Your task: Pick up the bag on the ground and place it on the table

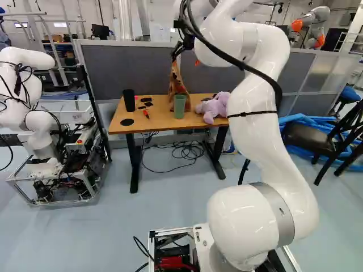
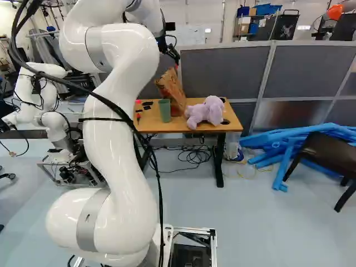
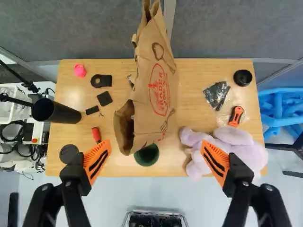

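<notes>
Brown paper bag, red print on side, on wooden tabletop. Arm: raised, reaching forward. Jaws: spread wide, gripping nothing.

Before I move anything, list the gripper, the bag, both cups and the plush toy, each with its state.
Black two-finger gripper with orange pads: open, not gripping the bag
Printed brown paper bag: rumpled, resting on the wooden table
Tall black cylindrical cup: upright on the table
Green cup: upright on the table
Purple plush toy: resting on the table
</notes>
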Robot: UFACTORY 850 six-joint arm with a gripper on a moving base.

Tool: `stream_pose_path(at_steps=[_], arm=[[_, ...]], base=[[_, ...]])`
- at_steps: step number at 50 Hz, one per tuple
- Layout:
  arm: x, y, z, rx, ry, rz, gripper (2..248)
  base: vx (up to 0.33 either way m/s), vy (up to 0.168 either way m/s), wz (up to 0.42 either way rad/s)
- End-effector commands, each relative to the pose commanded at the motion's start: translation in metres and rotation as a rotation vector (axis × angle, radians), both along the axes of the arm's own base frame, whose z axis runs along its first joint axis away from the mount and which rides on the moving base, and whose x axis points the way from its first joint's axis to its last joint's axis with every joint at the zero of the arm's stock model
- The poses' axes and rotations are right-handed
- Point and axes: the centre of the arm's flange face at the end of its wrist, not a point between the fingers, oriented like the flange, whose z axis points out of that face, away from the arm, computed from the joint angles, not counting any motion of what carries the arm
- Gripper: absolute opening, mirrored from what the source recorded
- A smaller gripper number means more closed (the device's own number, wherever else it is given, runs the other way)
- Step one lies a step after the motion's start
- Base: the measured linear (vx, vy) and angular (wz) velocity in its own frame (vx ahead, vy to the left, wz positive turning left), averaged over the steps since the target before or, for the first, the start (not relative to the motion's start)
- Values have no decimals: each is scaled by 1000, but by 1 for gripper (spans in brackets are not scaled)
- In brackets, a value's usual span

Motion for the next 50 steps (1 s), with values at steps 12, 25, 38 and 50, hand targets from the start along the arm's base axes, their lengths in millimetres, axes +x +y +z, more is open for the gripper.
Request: stream_pose_path(at_steps=[12,25,38,50], arm=[[-12,-3,-21,2,-55,-4,247],[-31,-7,-48,5,-116,-8,247],[-56,-10,-76,7,-178,-12,247],[-84,-14,-104,9,-235,-16,247]], base=[[0,0,0],[0,0,0],[0,0,0],[0,0,0]])
